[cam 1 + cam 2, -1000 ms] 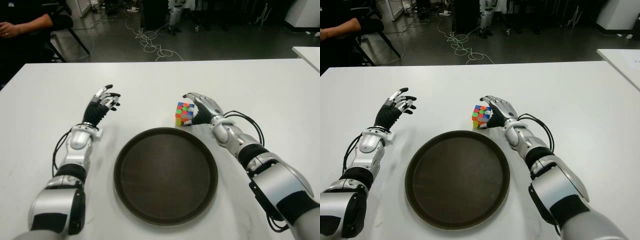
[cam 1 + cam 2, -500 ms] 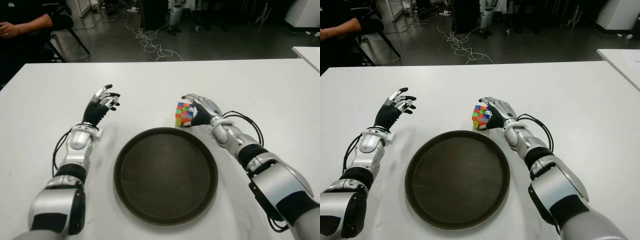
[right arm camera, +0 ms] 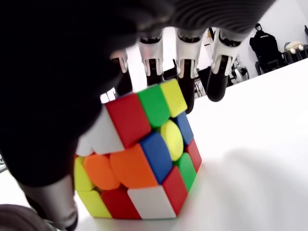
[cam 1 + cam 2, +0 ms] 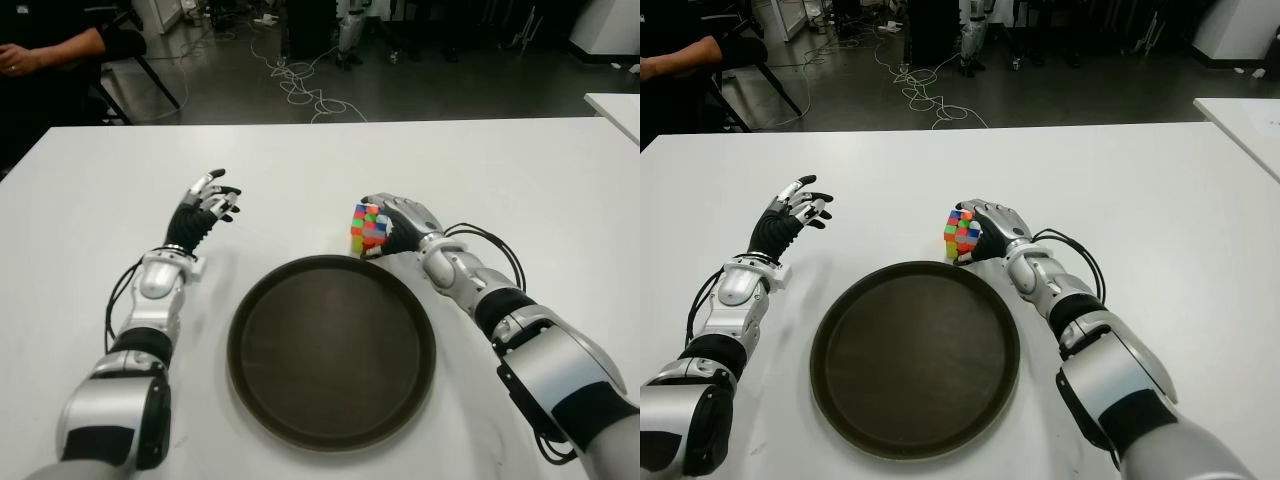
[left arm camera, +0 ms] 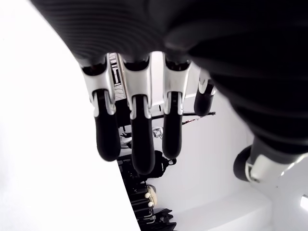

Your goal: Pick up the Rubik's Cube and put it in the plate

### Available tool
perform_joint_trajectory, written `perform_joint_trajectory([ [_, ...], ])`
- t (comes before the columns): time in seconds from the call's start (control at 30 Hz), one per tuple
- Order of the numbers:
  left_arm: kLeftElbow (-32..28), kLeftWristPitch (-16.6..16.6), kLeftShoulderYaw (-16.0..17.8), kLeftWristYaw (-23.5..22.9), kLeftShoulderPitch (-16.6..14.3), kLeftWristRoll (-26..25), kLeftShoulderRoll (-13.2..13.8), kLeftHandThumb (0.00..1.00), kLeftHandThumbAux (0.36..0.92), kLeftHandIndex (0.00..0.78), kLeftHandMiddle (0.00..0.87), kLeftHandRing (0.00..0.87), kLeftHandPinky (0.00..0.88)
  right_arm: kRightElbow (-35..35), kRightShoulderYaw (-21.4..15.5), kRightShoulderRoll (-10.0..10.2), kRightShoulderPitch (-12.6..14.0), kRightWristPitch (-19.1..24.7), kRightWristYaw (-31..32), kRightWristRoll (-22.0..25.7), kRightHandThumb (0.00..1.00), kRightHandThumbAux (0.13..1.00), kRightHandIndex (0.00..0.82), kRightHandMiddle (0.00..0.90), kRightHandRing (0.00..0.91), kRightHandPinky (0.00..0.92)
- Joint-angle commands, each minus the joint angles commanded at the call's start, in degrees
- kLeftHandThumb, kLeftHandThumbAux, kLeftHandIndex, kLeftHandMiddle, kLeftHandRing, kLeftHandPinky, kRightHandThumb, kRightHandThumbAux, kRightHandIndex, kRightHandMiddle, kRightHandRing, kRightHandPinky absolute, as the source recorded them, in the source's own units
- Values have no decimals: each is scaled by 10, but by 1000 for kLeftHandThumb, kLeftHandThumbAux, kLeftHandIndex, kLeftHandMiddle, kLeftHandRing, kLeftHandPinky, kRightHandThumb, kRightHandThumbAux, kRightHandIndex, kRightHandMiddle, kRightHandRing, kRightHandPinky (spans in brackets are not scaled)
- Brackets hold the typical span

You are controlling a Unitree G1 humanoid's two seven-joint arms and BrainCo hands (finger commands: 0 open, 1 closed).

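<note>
Right wrist view: right hand [image 3: 144, 77] cupped over cube [image 3: 139, 154], fingers [image 3: 185, 82] extended past far face, thumb low at near side, grip not yet closed. Cube on white table [image 4: 520, 170], just beyond rim of plate [image 4: 330, 350]. Left hand [image 4: 203, 210] spread, empty, left of plate. Best practice: close fingers squarely on opposite faces before lifting clear of rim.

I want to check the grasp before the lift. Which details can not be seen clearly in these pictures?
- Eye views: the right robot hand covers the Rubik's Cube's right side, so finger contact is hidden.
- Right wrist view: the palm hides the cube's top corner; the cube is still on the table.
- Person: cut off by the frame edge.
- Left robot hand is open, idle.
</note>
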Motion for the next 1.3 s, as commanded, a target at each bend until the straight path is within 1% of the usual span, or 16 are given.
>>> perform_joint_trajectory([
  [0.13,-2,-3,-1,2,1,1,0,91,532,132,339,415,425,2,0,2,1,2,2,0,0,761,190,204,211,199],
  [0.37,-3,0,-2,4,2,3,1,81,522,126,331,400,413,1,0,3,1,5,4,1,0,752,194,214,221,215],
  [0.6,-2,3,-2,2,2,2,2,78,501,123,327,397,419,3,-2,5,1,7,10,3,0,728,195,225,235,228],
  [0.73,-2,2,-2,0,3,2,3,83,501,119,317,394,426,4,-3,6,1,10,11,4,0,715,196,223,230,209],
  [0.93,-2,0,-1,-3,3,1,4,77,507,115,317,405,433,5,-4,7,1,16,10,5,0,705,190,221,230,217],
  [1.2,-1,2,5,-14,2,-9,2,80,508,118,326,412,437,6,-7,8,2,13,4,6,0,732,197,229,240,230],
  [1.3,-2,3,8,-19,3,-11,2,84,513,117,331,413,436,6,-9,9,2,15,6,7,0,735,200,224,231,216],
])
